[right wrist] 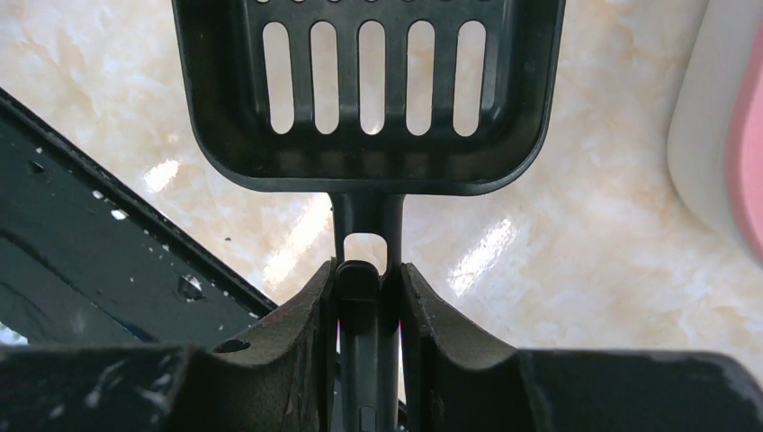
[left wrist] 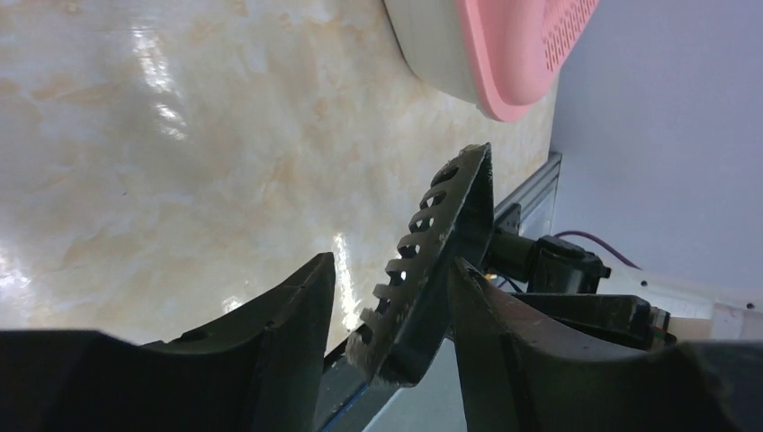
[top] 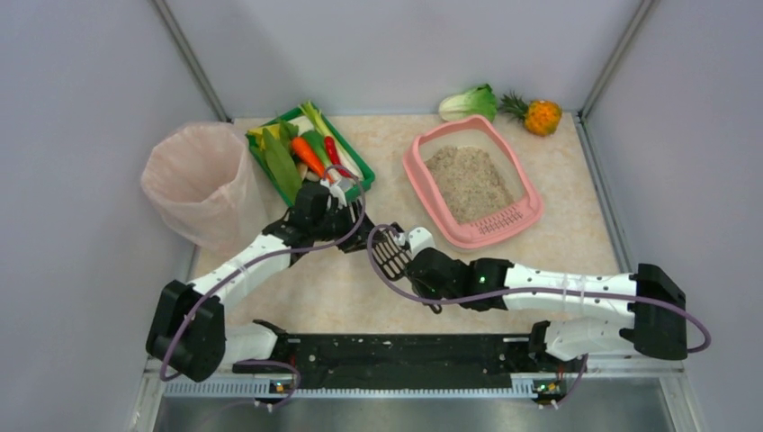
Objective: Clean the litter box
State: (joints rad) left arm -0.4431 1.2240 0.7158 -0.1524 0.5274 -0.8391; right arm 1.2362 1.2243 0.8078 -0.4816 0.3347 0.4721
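Between my right fingers: my right gripper (right wrist: 369, 270) is clamped narrow on the handle of the black scoop (right wrist: 369, 166). Its slotted head sticks straight out ahead, empty, over the table (right wrist: 585, 270).
Box from those fingers: the pink litter box (top: 415, 165) lies off to their right side, not ahead. Only its wall shows at the right edge of the wrist view.
Box long axis: it runs slantwise, with the slotted lip end toward the arm bases and litter (top: 468, 180) spread across its floor.
Scoop long axis: in line with my fingers, pointing away from the box.
Nearer arm: the right, I judge, since it is near the lip end and holds the tool.
Left fingers: my left gripper (left wrist: 391, 265) stands wide, with the scoop's edge showing in the gap. Whether it touches a finger I cannot tell.
Right arm pose: stretched low across the front of the table, wrist turned left.
Coming move: I judge the wrist must swing right to bring the head over the litter.
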